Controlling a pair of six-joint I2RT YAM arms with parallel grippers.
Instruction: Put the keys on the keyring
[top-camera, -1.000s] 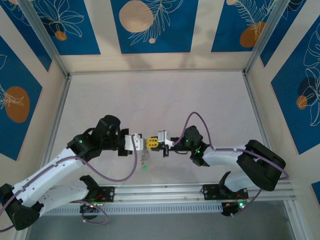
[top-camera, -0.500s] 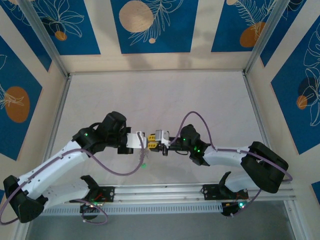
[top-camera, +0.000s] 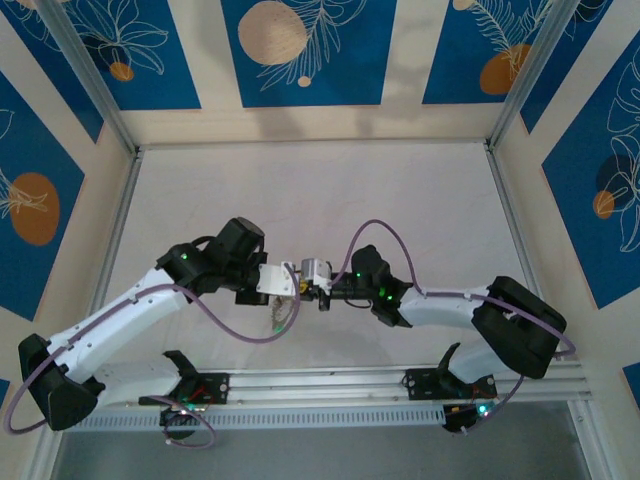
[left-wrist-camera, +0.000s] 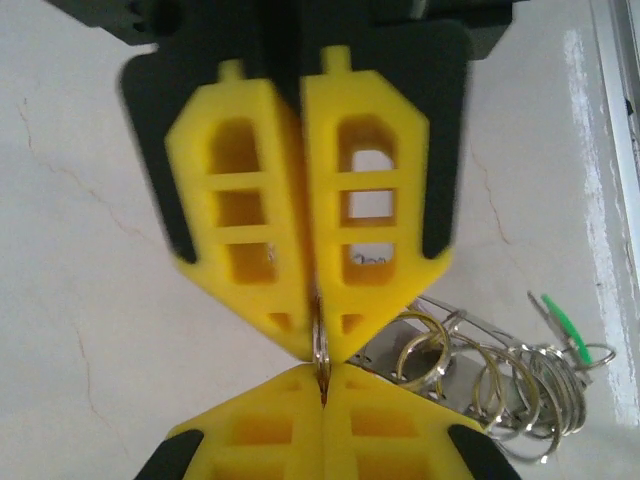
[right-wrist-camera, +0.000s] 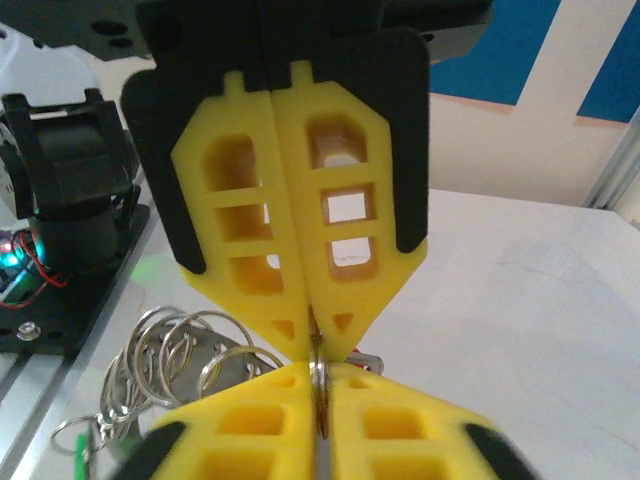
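— Where is the ring held?

— The ring is seen edge-on at lower centre of the left wrist view. It is pinched from above by the left gripper and from below by the right gripper. Both pairs of fingers are pressed together on its wire, tip to tip.

— And the keys?

— A bunch of small rings hangs at lower right, just beside the tips, with a green tag at its far edge. Single keys cannot be made out, nor whether the bunch is threaded on the pinched ring.

— How is this step best done?

— Probably the coil must be parted. One grip should be kept firm while the other is twisted slightly. Both grips should never be loosened together, or everything would likely be dropped.
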